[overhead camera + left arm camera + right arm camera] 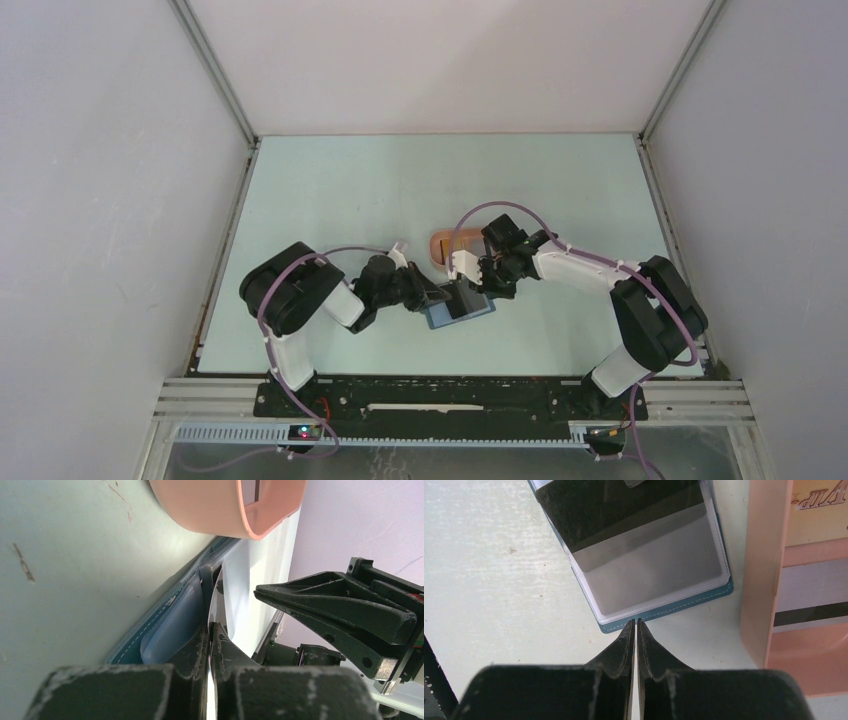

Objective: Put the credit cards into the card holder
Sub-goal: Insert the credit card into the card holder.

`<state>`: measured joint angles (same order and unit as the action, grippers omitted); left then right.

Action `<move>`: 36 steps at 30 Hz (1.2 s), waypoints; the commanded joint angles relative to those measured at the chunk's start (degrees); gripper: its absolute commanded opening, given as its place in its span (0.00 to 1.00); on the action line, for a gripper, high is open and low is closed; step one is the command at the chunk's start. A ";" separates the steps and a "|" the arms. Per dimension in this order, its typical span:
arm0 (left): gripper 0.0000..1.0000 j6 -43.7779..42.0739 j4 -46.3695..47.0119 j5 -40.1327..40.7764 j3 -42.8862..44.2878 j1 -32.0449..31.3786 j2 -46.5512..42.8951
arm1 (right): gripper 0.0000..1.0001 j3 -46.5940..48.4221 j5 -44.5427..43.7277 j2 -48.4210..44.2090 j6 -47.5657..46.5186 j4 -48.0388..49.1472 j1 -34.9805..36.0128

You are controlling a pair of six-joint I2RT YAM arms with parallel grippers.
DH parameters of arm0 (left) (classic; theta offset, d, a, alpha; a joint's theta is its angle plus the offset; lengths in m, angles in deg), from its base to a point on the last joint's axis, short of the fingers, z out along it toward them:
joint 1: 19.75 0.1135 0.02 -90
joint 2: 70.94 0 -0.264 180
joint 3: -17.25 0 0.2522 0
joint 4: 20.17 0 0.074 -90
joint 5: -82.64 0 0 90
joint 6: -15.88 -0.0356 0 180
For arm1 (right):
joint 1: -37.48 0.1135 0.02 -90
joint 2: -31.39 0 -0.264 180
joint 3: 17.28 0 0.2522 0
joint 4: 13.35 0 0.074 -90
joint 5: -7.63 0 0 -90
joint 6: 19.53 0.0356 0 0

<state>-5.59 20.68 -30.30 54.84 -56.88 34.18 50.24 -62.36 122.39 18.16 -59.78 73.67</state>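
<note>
Right wrist end effector (635, 624) pressed together; left end effector (210, 626) pinches glossy card (639, 550) (thin).

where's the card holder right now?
Card holder lies open at the centre of the table in the top view, between the left gripper and right gripper, just on the near side of the peach tray.

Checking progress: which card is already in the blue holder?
The grey, black-striped card in the open holder; the orange card and the other striped card lie in the pink tray.
</note>
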 commanded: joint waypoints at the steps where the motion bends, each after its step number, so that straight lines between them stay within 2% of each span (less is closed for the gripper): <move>1: 0.07 -1.60 -2.58 -0.52 -1.73 -0.61 0.84 | 0.11 1.68 0.60 -0.83 0.46 0.49 0.64; 18: 0.09 -0.42 -1.70 1.91 2.75 -0.59 3.34 | 0.10 1.71 1.00 -0.47 0.55 0.41 1.16; 27: 0.14 -0.50 -1.68 -0.01 4.35 -0.74 4.29 | 0.11 1.69 1.40 -2.67 1.11 0.84 1.26; 36: 0.23 -0.53 -1.68 -0.53 4.55 -0.84 5.07 | 0.11 1.70 8.49 -5.32 1.90 0.71 1.50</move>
<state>-5.07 21.23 -31.13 58.14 -57.31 37.73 50.24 -58.95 120.47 18.95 -59.56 74.39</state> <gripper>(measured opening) 0.217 0.109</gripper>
